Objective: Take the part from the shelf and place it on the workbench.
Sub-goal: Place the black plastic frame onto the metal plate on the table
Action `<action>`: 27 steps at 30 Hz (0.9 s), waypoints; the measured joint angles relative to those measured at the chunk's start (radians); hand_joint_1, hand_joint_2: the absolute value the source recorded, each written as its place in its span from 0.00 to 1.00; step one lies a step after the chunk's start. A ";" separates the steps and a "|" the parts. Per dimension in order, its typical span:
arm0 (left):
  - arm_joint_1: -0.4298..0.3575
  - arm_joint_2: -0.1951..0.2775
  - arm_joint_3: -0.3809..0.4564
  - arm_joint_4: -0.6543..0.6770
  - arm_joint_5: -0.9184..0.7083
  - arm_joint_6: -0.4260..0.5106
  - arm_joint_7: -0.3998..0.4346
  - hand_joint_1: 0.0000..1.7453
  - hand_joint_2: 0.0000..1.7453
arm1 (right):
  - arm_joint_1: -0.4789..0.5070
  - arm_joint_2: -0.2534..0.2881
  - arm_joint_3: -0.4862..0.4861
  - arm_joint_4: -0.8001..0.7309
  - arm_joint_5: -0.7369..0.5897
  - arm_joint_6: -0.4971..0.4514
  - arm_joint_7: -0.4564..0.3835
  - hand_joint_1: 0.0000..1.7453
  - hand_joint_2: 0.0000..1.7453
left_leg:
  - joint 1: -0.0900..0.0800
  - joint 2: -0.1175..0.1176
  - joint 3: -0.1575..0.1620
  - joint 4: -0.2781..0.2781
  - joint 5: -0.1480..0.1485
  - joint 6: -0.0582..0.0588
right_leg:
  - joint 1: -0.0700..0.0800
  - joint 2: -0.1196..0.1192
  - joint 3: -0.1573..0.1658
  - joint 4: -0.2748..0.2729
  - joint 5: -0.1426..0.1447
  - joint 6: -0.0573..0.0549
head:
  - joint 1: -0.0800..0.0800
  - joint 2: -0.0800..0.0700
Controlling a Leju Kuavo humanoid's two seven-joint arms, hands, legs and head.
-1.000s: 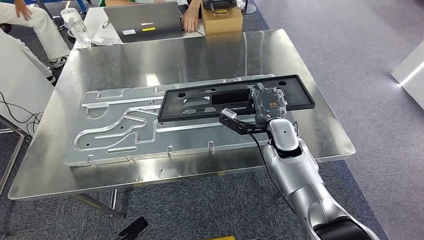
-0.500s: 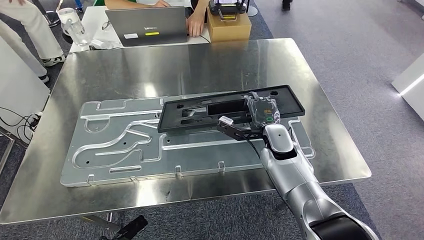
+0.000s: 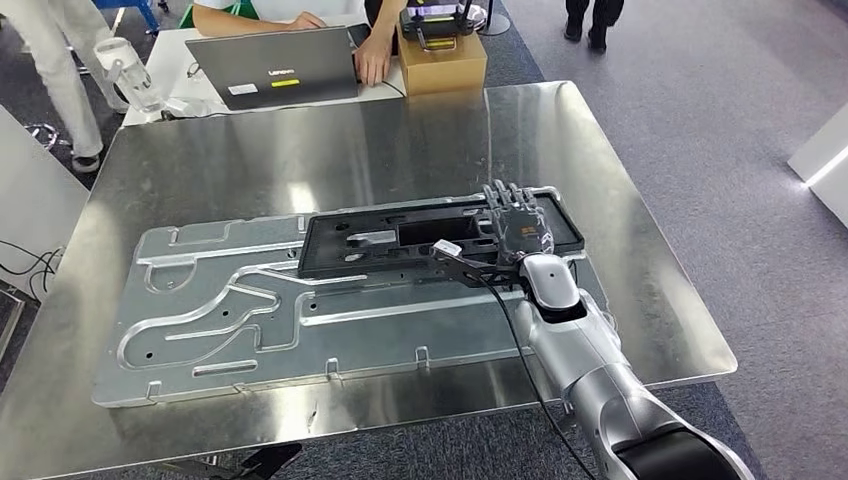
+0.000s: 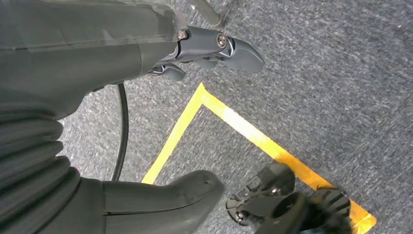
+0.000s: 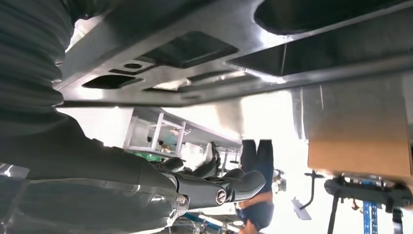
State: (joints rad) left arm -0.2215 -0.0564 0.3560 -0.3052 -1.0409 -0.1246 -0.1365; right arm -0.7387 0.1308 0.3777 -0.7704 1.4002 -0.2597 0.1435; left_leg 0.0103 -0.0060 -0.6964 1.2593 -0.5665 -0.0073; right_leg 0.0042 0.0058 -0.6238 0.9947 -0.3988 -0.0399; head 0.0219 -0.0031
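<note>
R hand (image 3: 518,222) lies flat, fingers extended, atop the long black rectangular cut-out frame part (image 3: 400,240), not gripping. I judge it just set down. Part rests on grey embossed metal plate (image 3: 200,310) on steel workbench (image 3: 300,140). L hand (image 4: 195,53) hangs loose, holding nothing.

— Seen below the left hand (image 4: 160,112)?
— Grey carpet (image 4: 331,73), crossed by a yellow tape (image 4: 253,134) corner.
— Fingers?
— Thumb (image 4: 165,195) thick and grey, darker fingers (image 4: 219,46) well apart from it, nothing between.
— Anything else?
— Black cable (image 4: 122,131) running beside the ribbed cover (image 4: 34,161). Metal leg (image 4: 209,12) on the carpet past the fingers.
</note>
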 joint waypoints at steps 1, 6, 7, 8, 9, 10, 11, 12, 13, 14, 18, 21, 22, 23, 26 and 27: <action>0.002 0.000 0.000 0.000 0.002 -0.001 0.000 0.00 0.00 | 0.003 0.000 0.001 0.004 0.000 0.000 0.000 0.00 1.00 | 0.002 0.000 0.003 -0.028 0.029 -0.002 | -0.002 0.001 0.001 0.004 -0.004 0.002 | 0.000 0.000; 0.001 0.000 0.000 0.000 0.015 -0.003 0.005 0.00 0.00 | 0.005 0.001 0.003 0.013 0.000 -0.001 -0.003 0.00 1.00 | 0.000 -0.003 0.076 -0.241 0.134 0.007 | -0.006 0.006 -0.007 0.028 -0.014 0.023 | 0.000 0.000; 0.002 0.000 0.000 0.000 0.018 -0.005 0.007 0.00 0.00 | 0.005 0.001 0.003 0.014 -0.001 -0.001 -0.004 0.00 1.00 | -0.002 -0.003 0.076 -0.241 0.138 0.015 | -0.006 0.007 -0.009 0.029 -0.013 0.029 | 0.000 0.000; 0.003 0.000 0.000 0.000 0.020 -0.006 0.009 0.00 0.00 | 0.006 0.002 0.003 0.016 -0.001 -0.001 -0.005 0.00 1.00 | 0.000 -0.002 0.077 -0.243 0.149 0.022 | -0.006 0.008 -0.011 0.030 -0.015 0.036 | 0.000 0.000; 0.003 0.000 0.000 0.000 0.022 -0.008 0.009 0.00 0.00 | 0.006 0.002 0.003 0.017 -0.001 -0.001 -0.005 0.00 1.00 | 0.001 0.000 0.077 -0.246 0.154 0.029 | -0.006 0.007 -0.013 0.039 -0.027 0.041 | 0.001 0.000; 0.002 -0.001 0.000 0.000 0.023 -0.009 0.009 0.00 0.00 | 0.006 0.002 0.003 0.019 -0.002 -0.001 -0.006 0.00 1.00 | 0.002 0.002 0.076 -0.250 0.159 0.037 | -0.007 0.006 -0.021 0.063 -0.050 0.046 | 0.001 0.000; 0.001 -0.001 0.000 0.000 0.023 -0.010 0.009 0.00 0.00 | 0.006 0.002 0.003 0.021 -0.002 0.000 -0.006 0.00 1.00 | 0.003 0.004 0.074 -0.253 0.164 0.043 | -0.009 0.005 -0.037 0.107 -0.087 0.050 | 0.001 0.000; 0.000 -0.001 0.000 0.000 0.023 -0.011 0.009 0.00 0.00 | 0.006 0.002 0.003 0.023 -0.002 -0.001 -0.006 0.00 1.00 | 0.001 0.005 0.069 -0.253 0.167 0.047 | -0.010 0.003 -0.060 0.172 -0.130 0.053 | 0.001 0.000; 0.000 0.000 0.000 0.000 0.023 -0.011 0.009 0.00 0.00 | 0.007 0.002 0.003 0.024 -0.002 -0.001 -0.006 0.00 1.00 | 0.000 0.006 0.063 -0.253 0.171 0.050 | -0.011 0.002 -0.085 0.242 -0.168 0.056 | 0.001 0.000; 0.000 0.000 0.001 0.000 0.024 -0.011 0.009 0.00 0.00 | 0.007 0.002 0.003 0.026 -0.002 -0.001 -0.006 0.00 1.00 | -0.002 0.007 0.057 -0.253 0.175 0.051 | -0.011 0.001 -0.101 0.295 -0.192 0.058 | 0.001 0.000; 0.001 -0.001 0.001 0.000 0.025 -0.013 0.009 0.00 0.00 | 0.000 0.002 0.003 0.028 -0.002 -0.002 -0.006 0.00 1.00 | -0.006 0.007 0.038 -0.251 0.195 0.047 | -0.009 0.000 0.014 0.164 -0.140 0.046 | 0.001 0.000; 0.000 -0.001 0.001 0.000 0.025 -0.013 0.009 0.00 0.00 | -0.007 0.005 0.003 0.029 -0.002 -0.002 -0.006 0.00 1.00 | -0.008 0.006 0.030 -0.252 0.212 0.034 | 0.001 -0.002 0.096 0.027 -0.106 0.034 | 0.000 0.000; 0.000 -0.001 0.001 0.000 0.025 -0.013 0.009 0.00 0.00 | -0.007 0.005 0.004 0.029 -0.002 -0.002 -0.006 0.00 1.00 | -0.008 0.006 0.029 -0.254 0.219 0.028 | 0.004 -0.002 0.092 0.025 -0.099 0.031 | 0.000 0.000; 0.000 -0.001 0.001 0.000 0.026 -0.013 0.009 0.00 0.00 | -0.006 0.006 0.004 0.030 -0.002 -0.002 -0.007 0.00 1.00 | -0.008 0.005 0.026 -0.256 0.224 0.022 | 0.001 -0.002 0.088 0.020 -0.091 0.026 | 0.001 0.000; 0.002 -0.001 0.001 0.000 0.029 -0.014 0.010 0.00 0.00 | -0.005 0.008 0.005 0.031 -0.002 -0.001 -0.009 0.00 1.00 | -0.006 0.003 -0.005 -0.197 0.154 0.008 | -0.008 -0.006 0.064 0.006 -0.057 0.006 | 0.000 0.000; 0.003 -0.001 0.001 0.000 0.030 -0.015 0.010 0.00 0.00 | -0.004 0.010 0.006 0.031 -0.002 -0.001 -0.010 0.00 1.00 | -0.004 0.003 -0.023 -0.140 0.102 0.005 | -0.007 -0.006 0.051 0.005 -0.046 0.001 | -0.001 0.000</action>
State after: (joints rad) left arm -0.2187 -0.0573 0.3574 -0.3048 -1.0105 -0.1393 -0.1266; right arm -0.7431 0.1404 0.3833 -0.7391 1.3977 -0.2603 0.1336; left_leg 0.0063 -0.0033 -0.7192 1.1193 -0.4642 -0.0021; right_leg -0.0032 -0.0003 -0.5727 0.9996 -0.4443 -0.0385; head 0.0214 -0.0031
